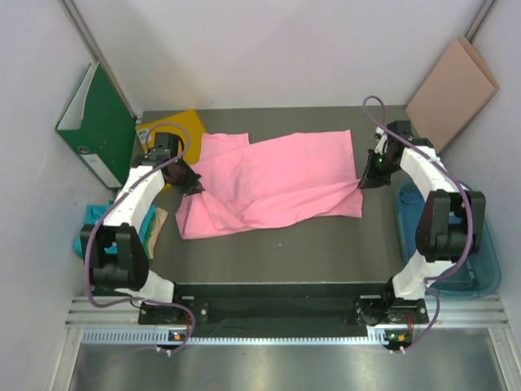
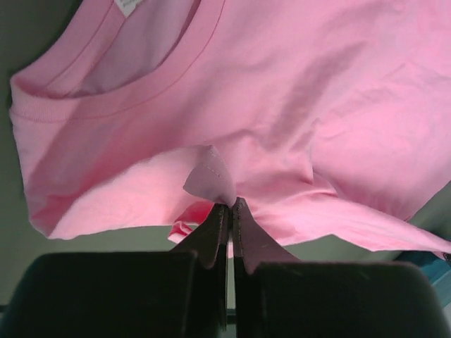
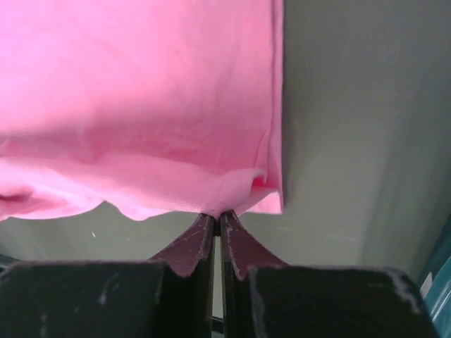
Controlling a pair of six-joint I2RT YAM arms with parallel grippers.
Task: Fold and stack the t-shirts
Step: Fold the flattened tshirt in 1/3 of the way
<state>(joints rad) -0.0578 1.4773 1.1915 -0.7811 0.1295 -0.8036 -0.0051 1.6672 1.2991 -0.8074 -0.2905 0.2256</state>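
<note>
A bright pink t-shirt [image 1: 273,179] lies spread and partly doubled over across the grey table, its collar [image 2: 134,91] toward the left. My left gripper [image 1: 195,186] is shut on the shirt's left edge, a small peak of cloth [image 2: 210,176] pinched between the tips. My right gripper [image 1: 364,184] is shut on the hem at the shirt's right near corner [image 3: 246,186]. Both pinched edges stand slightly lifted. A teal t-shirt [image 1: 146,236] shows folded on a stack at the table's left edge behind the left arm.
A green binder [image 1: 98,122] leans against the left wall, with a yellow sheet [image 1: 183,126] beside it at the back left. A brown board [image 1: 452,85] leans at the back right. A blue-green plastic bin [image 1: 480,261] sits beneath the right arm.
</note>
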